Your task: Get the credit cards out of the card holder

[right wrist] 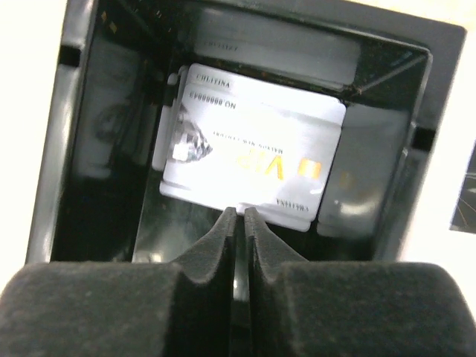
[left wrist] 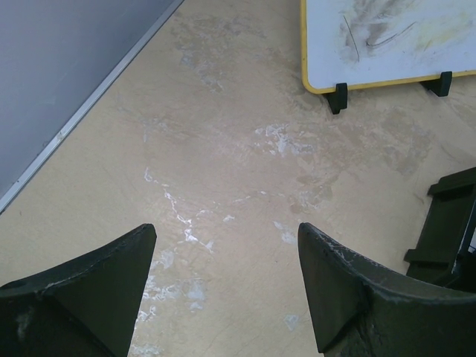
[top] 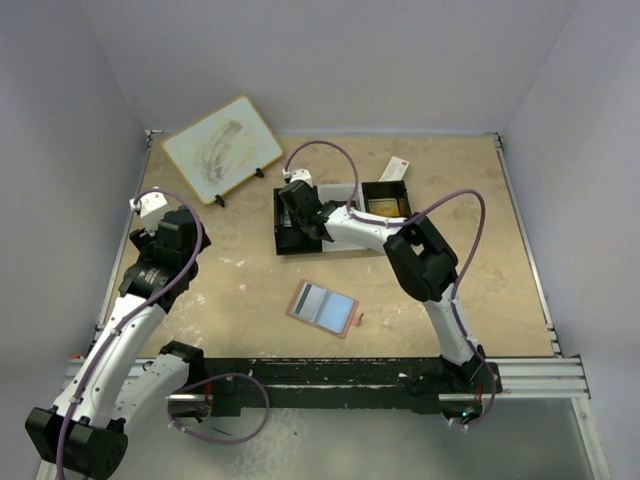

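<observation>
- Right hand (right wrist: 239, 211): fingers almost pressed together, tips at the silvery credit card (right wrist: 253, 156), which lies in a black tray (right wrist: 97, 149) compartment.
- Left hand (left wrist: 227, 238): spread above the surface (left wrist: 223, 149).
- Card holder (top: 322, 308): open at surface centre.

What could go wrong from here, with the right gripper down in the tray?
1. The right gripper's nearly shut tips sit at the near edge of the silvery card inside the black tray compartment; pulling out could snag it.
2. The card holder lies open and unheld, with the left gripper open well away; any further pull might drag it.
</observation>
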Controlling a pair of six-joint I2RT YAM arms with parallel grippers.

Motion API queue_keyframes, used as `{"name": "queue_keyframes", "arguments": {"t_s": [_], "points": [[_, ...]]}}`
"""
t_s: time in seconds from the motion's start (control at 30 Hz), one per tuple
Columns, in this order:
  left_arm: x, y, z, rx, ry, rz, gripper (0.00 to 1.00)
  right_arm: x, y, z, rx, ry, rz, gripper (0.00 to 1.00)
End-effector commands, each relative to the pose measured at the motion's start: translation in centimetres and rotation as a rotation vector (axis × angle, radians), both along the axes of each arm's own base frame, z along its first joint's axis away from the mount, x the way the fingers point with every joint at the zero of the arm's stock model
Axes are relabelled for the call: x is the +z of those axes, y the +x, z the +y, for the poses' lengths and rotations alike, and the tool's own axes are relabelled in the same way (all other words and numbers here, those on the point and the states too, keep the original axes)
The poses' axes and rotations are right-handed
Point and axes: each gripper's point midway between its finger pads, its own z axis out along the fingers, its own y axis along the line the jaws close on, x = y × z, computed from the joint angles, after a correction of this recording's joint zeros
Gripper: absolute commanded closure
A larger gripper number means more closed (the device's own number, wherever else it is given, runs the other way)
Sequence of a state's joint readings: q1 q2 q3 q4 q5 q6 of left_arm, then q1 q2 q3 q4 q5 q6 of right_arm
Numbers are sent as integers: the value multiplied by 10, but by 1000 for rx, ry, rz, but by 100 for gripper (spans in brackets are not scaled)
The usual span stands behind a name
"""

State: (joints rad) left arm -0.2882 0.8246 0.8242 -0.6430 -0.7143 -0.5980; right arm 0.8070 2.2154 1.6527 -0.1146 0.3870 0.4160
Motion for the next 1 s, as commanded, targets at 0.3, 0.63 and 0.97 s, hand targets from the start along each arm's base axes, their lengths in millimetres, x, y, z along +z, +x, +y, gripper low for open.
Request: {"name": "queue_keyframes", "arguments": {"t_s": [0.3,0.63,0.97], "points": [[3,10,-12,-66,-32,-28,25,190,-53,-37,-38,415,-273,71],[-23,21,-65,-317,-179,40,27,120,-161,-53,-4,832,69,43],[-70,14,-152,-552,-480,123,28,59,-221,-37,9,880,319,54]]}}
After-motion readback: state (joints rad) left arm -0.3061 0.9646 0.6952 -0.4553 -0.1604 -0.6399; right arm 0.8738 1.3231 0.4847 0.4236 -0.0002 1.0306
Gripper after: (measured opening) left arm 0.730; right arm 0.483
